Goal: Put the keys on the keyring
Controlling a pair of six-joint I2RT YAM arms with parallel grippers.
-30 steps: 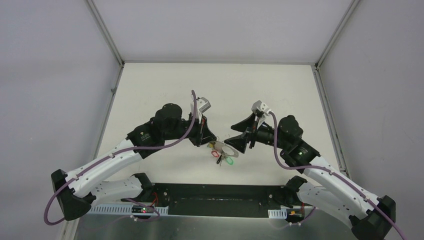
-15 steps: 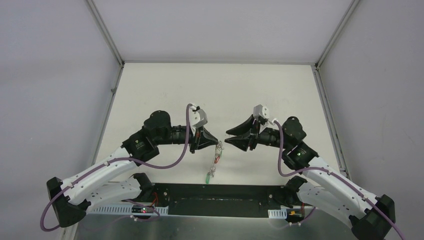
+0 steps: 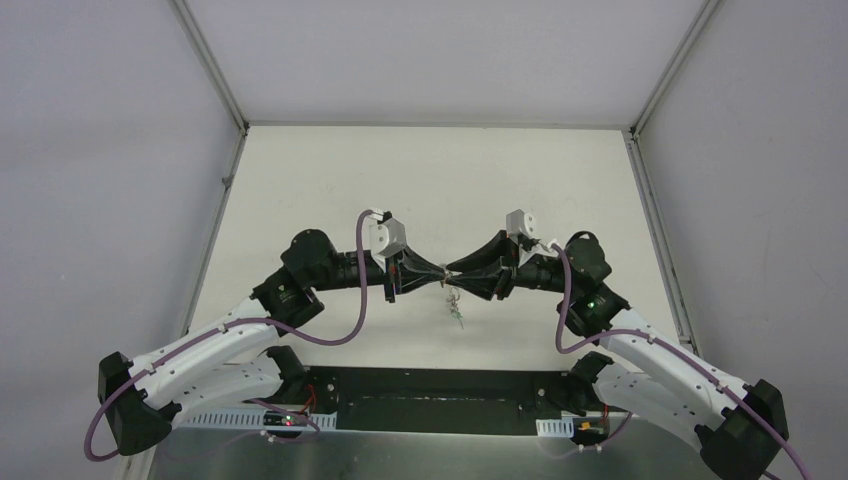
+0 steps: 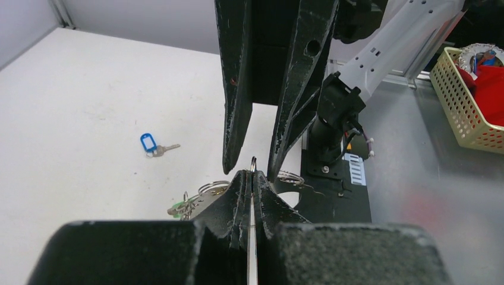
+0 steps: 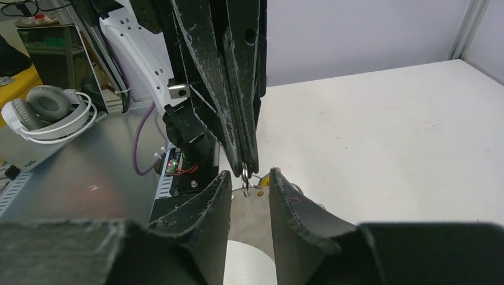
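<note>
Overhead, the two arms met tip to tip above the middle of the white table [image 3: 330, 170], the left gripper [image 3: 439, 274] and the right gripper [image 3: 459, 276] pointing straight at each other. A small cluster of keys [image 3: 456, 306] dangled just below the meeting point, clear of the table surface.

From the left wrist camera, the left fingers [image 4: 236, 196] were pressed fully together, pinching the keyring [image 4: 253, 165]. It showed edge-on as a thin silvery strip running up between them and poking out just past their tips. Beside those tips hung a few small metal rings and a key with a green tag [image 4: 176, 209].

The right fingers [image 5: 217, 199] stood apart, one on each side of the left gripper's tip and the protruding bit of keyring. Both wrist views showed a gap on each side, so the right fingers straddled the metal without gripping it.

Further off, a lone key with a blue tag [image 4: 150, 144] lay flat on the table, well apart from both grippers. Beyond the table's near edge sat a cream mesh basket [image 4: 457, 101] with red items inside. White headphones [image 5: 47, 110] rested on the grey surface to the side.
</note>
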